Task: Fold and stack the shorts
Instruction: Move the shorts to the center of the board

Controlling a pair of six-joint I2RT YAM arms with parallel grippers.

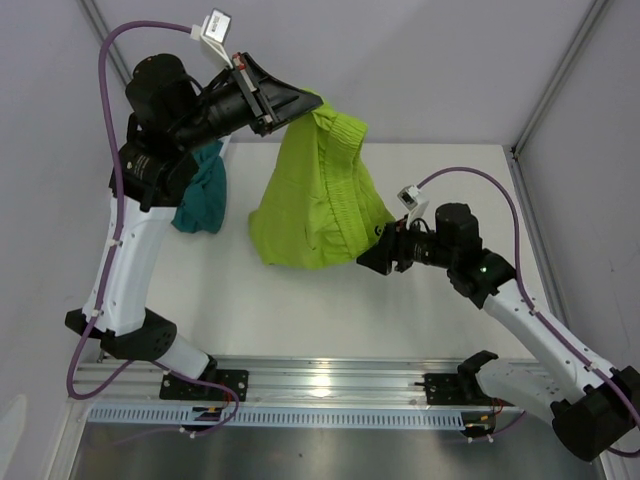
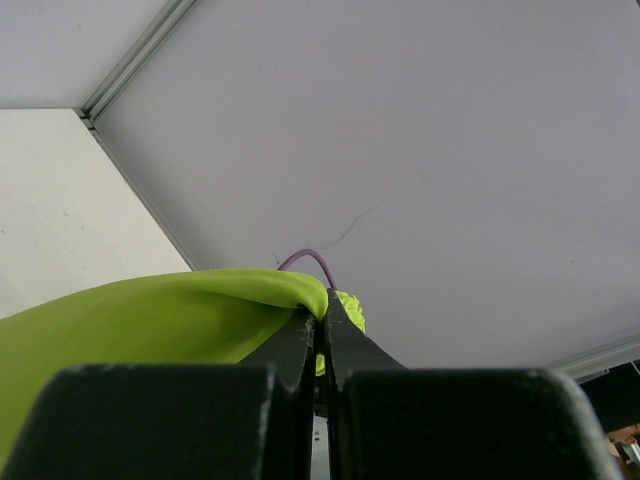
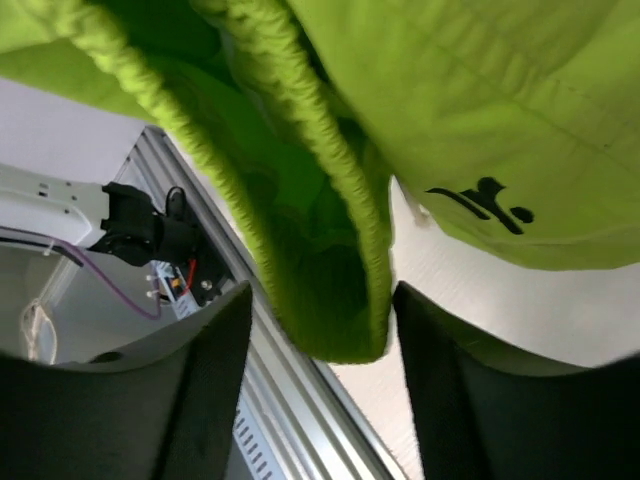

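Left gripper [image 2: 323, 322] clamped on a top edge of the lime-green shorts [image 1: 315, 200], holding them up to hang over the table [image 1: 450, 190]; right gripper [image 3: 322, 300] jaws apart, straddling a hanging hem, probably to spread them

Hanging shorts [image 1: 315, 200] block counter [image 1: 300, 310] centre; teal cloth [image 1: 205, 200] crowds left; front & rt side open.

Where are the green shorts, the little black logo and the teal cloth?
green shorts [image 1: 315, 215]: top view, on the middle of the hanging fabric.
black logo [image 3: 490, 190]: right wrist view, on the printed mark itself.
teal cloth [image 1: 203, 195]: top view, on its bunched middle.
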